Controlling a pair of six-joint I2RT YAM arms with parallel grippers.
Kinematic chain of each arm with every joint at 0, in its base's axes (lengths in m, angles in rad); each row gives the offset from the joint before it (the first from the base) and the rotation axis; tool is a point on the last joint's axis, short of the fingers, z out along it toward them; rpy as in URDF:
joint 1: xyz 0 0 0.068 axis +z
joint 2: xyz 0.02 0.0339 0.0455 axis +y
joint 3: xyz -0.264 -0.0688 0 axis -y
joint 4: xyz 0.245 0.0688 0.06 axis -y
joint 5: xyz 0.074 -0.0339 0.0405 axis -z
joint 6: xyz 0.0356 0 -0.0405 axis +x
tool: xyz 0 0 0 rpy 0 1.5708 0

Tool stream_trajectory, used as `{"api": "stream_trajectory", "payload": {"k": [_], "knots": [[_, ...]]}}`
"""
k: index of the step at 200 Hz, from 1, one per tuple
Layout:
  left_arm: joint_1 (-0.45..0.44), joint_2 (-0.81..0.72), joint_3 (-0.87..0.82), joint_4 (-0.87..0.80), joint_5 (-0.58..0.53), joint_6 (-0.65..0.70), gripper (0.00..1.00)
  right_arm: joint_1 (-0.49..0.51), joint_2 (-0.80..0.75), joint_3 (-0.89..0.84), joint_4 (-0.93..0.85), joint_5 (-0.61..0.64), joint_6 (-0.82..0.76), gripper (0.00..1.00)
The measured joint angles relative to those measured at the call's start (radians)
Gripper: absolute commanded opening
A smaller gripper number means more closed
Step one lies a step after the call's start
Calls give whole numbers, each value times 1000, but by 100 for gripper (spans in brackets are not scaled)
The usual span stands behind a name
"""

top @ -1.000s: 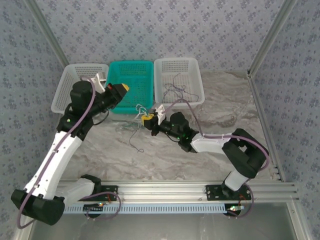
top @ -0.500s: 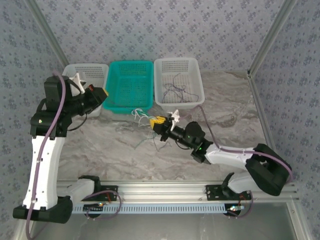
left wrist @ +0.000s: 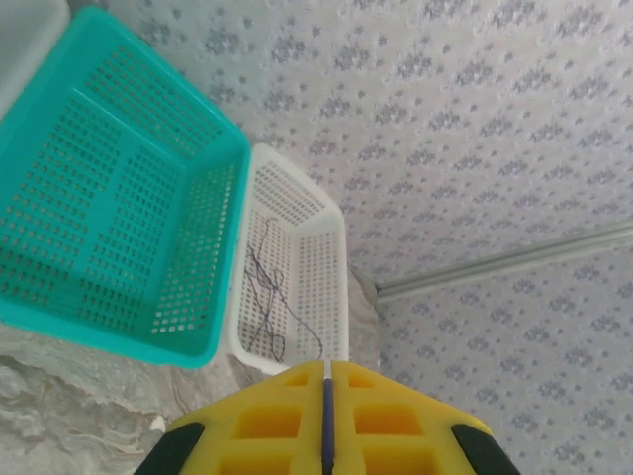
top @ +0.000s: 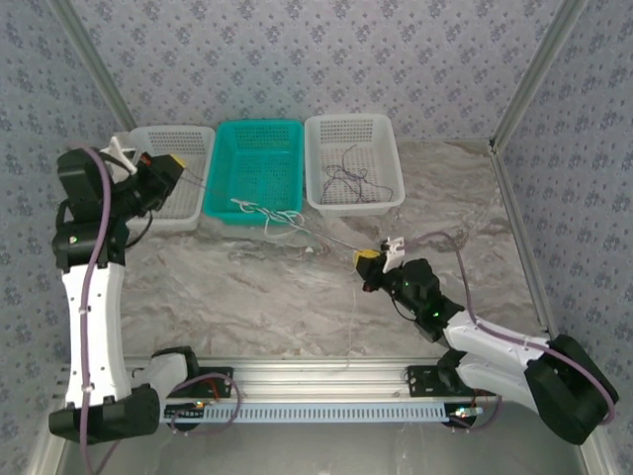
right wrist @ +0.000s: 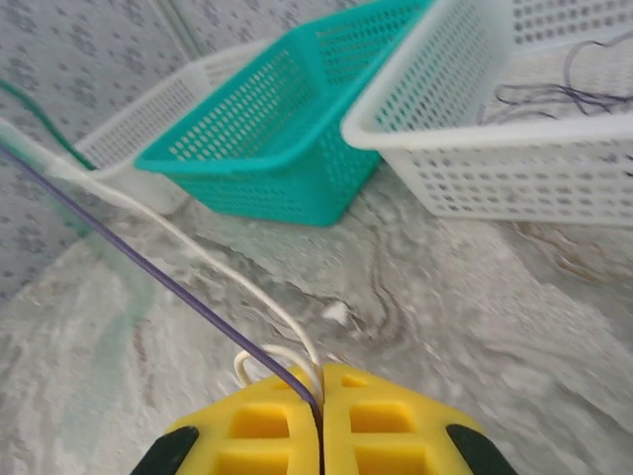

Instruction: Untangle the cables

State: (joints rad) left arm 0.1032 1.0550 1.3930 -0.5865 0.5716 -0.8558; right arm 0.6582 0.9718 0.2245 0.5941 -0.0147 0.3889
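The left claw (left wrist: 326,435) is pinched closed, its yellow pads meeting on a thin purple wire (left wrist: 325,391) that leaves through the seam between them; the right claw (right wrist: 319,426) is closed just as tight, on a purple strand too and on a white wire (right wrist: 198,247) that makes a small loop just ahead of the pads; a green wire (right wrist: 25,104) shows faintly further out. From above, the two claws are well apart, the left one raised over the left white basket (top: 183,203) and the right one low over the table (top: 247,297); the wires run in a long slanting line between them, with a knot (top: 259,211) of pale loops at the front rim of the teal basket (top: 259,134). Holding both ends so far apart looks meant to draw the bundle taut so the knot slackens and the strands part; it has not come loose yet. A few dark loose wires (top: 346,180) lie in the right white basket (top: 321,203), probably ones already freed. The table is grey marbled stone; the walls (top: 297,59) carry a small flowered paper; a metal rail (top: 326,374) runs along the near edge.
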Motion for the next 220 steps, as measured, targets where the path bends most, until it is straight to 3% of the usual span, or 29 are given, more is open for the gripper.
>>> {"api": "stream_trajectory", "payload": {"k": [26,49,77,108,138,156,171,190,220], "knots": [[-66,14,-18,36,-8,45,0,-15,-70,-8,-129,2,-23,0],[-52,0,-18,-6,-37,118,0,-23,-169,-22,-188,26,-2,0],[27,-19,-16,-189,-41,187,0,-98,-353,-9,-274,46,216,0],[33,-20,-20,-287,-39,197,0,-175,-457,-13,-381,18,381,0],[42,-34,-89,-269,-9,185,0,-224,-459,-13,-436,-25,414,0],[42,-44,-185,-129,37,154,0,-241,-452,-22,-404,-53,396,0],[-37,-42,-259,0,-8,144,0,-255,-415,-19,-392,-64,350,0],[-223,-24,-315,144,-102,158,0,-246,-326,35,-444,-87,259,0],[-467,29,-389,317,-192,163,0,-91,-150,245,-518,-193,85,0]]}}
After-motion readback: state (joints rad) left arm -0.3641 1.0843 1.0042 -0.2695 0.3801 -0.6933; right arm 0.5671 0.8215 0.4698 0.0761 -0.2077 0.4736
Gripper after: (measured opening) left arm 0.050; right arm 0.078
